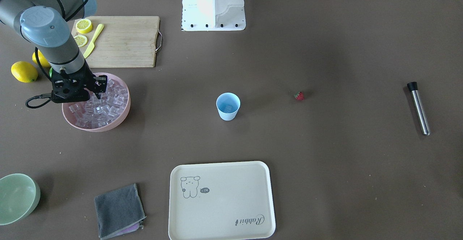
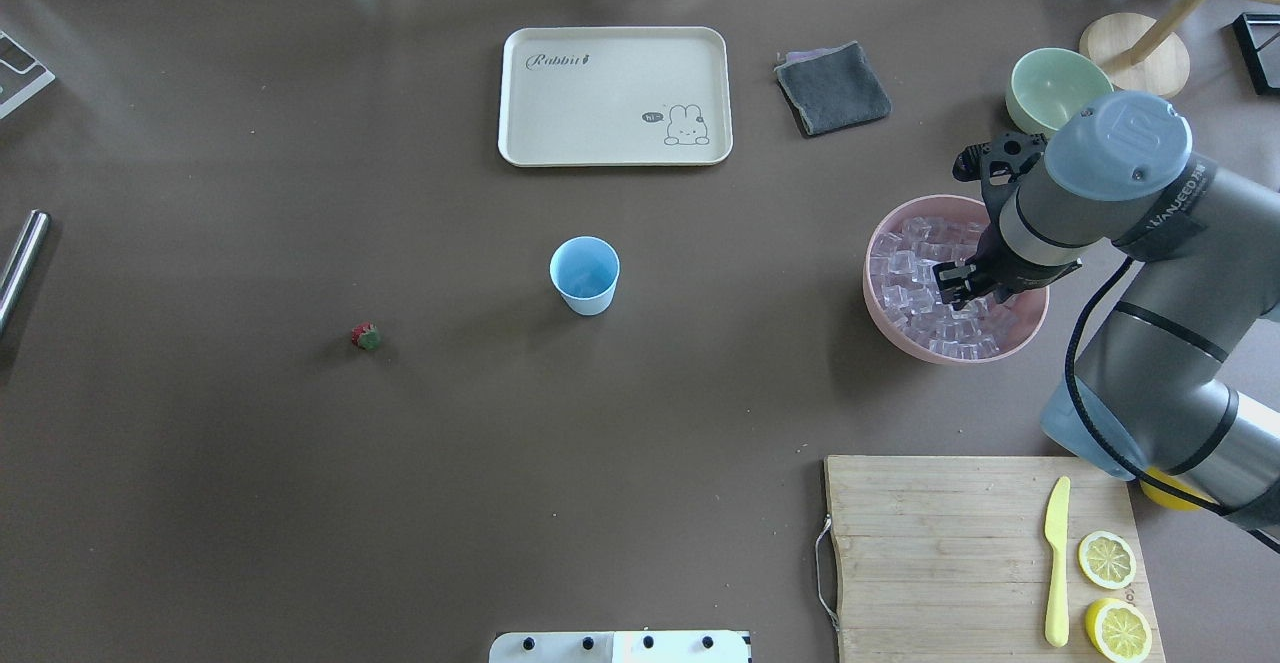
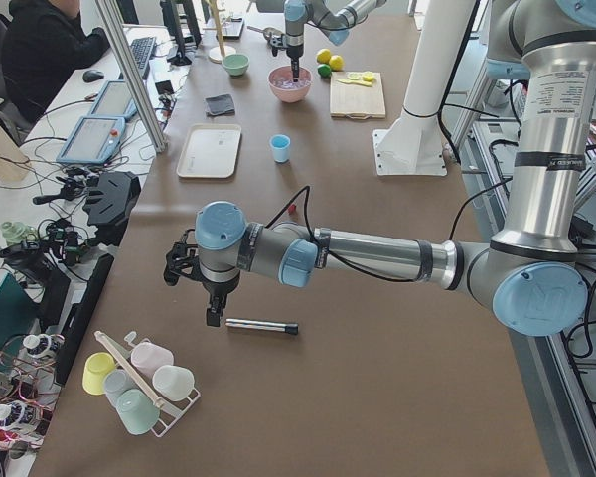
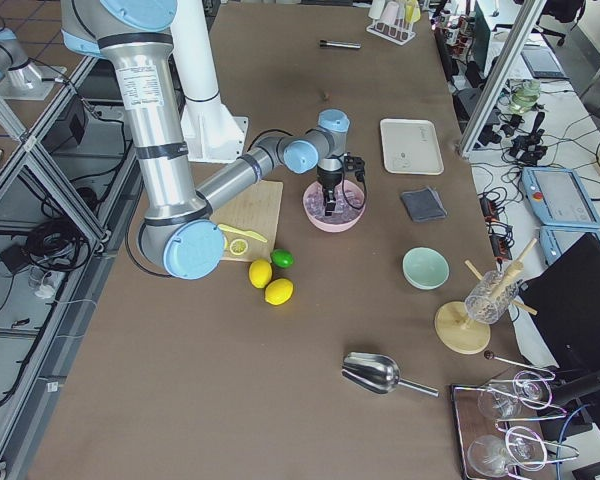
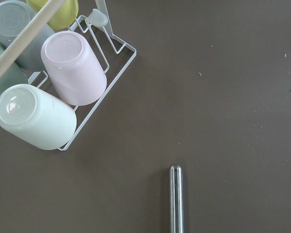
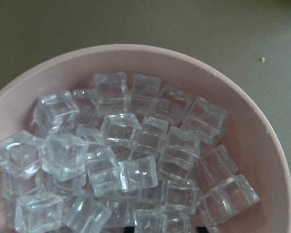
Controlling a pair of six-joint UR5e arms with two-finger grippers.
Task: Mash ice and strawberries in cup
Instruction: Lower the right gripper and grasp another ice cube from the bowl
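Observation:
The light-blue cup [image 1: 228, 106] [image 2: 584, 275] stands upright mid-table, with what looks like one clear cube inside. The tiny red strawberry [image 1: 298, 95] [image 2: 366, 337] lies alone on the table, well apart from the cup. Ice [image 6: 121, 160] [image 2: 915, 268] fills the pink bowl [image 2: 880, 318] [image 1: 108, 127]. My right gripper [image 2: 958, 293] [image 1: 98, 91] [image 6: 163, 228] points down into that bowl, open, its tips just over the cubes and holding nothing. My left gripper [image 3: 211, 316] hangs above a steel muddler [image 3: 263, 325] [image 5: 175, 199]; I cannot tell whether it is open or shut.
A cutting board [image 2: 940, 543] with lemon slices and a yellow knife [image 2: 1057, 563] lies near the right arm. A cream tray [image 2: 615, 93], grey cloth [image 2: 832, 88] and green bowl [image 2: 1055, 88] sit along the far edge. A cup rack [image 5: 63, 73] stands beside the muddler.

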